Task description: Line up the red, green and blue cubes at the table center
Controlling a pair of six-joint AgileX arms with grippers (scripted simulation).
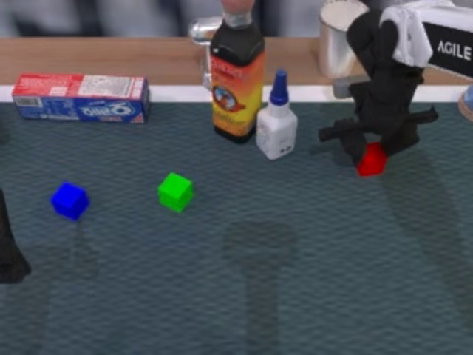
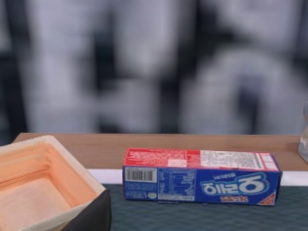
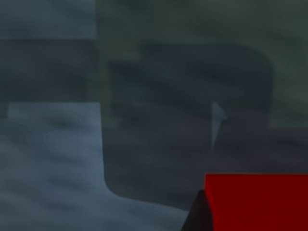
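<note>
Top view, left to right, using the sauce bottle [image 1: 237,78] as landmark. Left gripper [image 1: 10,260] is sitting parked at the bench's [image 1: 295,296] far-left edge, well left of and nearer the camera than the bottle; can't tell how its fingers are standing. Blue cube [image 1: 70,200] is lying well left of the bottle, out on the open teal surface. Green cube [image 1: 176,191] is sitting nearer, left of the bottle and a bit forward of it. Both are resting free, well apart from each other.

Right gripper [image 1: 372,151] is working to the right of the bottle, past the small white glue bottle [image 1: 277,120], with the red cube [image 1: 372,159] between its fingers; they look clamped on it, and right wrist view is showing red filling a corner next to one dark finger [image 3: 198,214].

Handling, as a judgement: cubes are looking rigid, light, smooth-faced. Pinch on two opposite flat faces, fingers square to them; a corner or diagonal grip is likely to twist or squirt out. No fragility concern. Row spot is lying forward of the bottle, at bench centre.
</note>
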